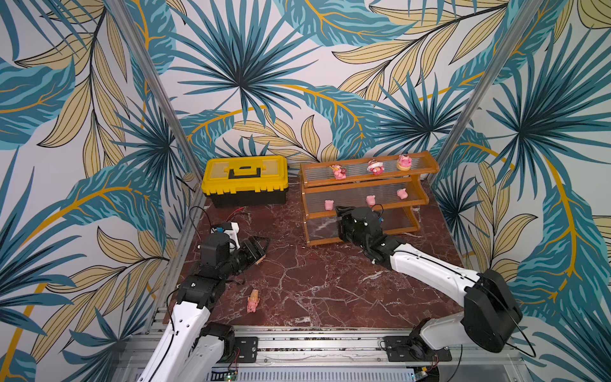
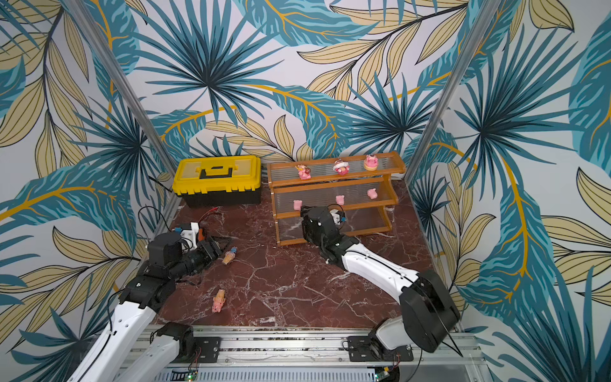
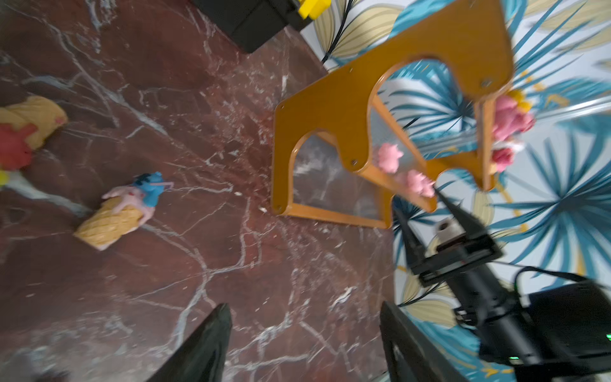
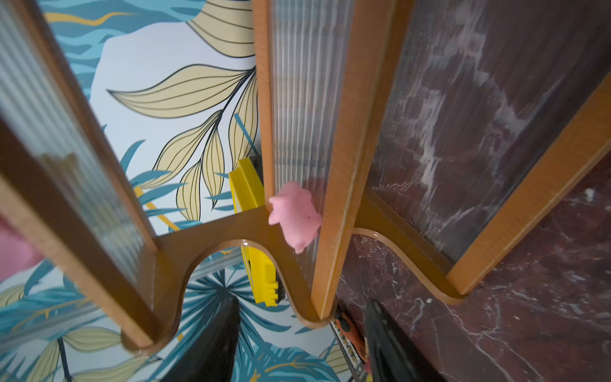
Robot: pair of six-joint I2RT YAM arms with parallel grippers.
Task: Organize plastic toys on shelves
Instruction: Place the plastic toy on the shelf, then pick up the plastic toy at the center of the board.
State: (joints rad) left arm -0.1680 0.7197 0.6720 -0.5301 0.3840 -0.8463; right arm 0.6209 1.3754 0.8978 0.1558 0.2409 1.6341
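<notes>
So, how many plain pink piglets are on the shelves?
3, all on the middle tier: left piglet, centre piglet, right piglet. The right arm hides part of the bottom tier, so another may be hidden.

You're looking into a robot lab test cell, not a lived-in room. Flat panels of tropical-leaf wallpaper (image 1: 248, 66) meet at bare aluminium posts (image 1: 162, 99), boxing in a marble-patterned desk (image 1: 314, 281). The left arm (image 1: 185, 317) and the right arm (image 1: 429, 274) are bolted to an aluminium rail (image 1: 314, 332) at its front edge. The only furnishings are props: a yellow toolbox (image 1: 246, 180) and toy shelves (image 1: 427, 163).
</notes>
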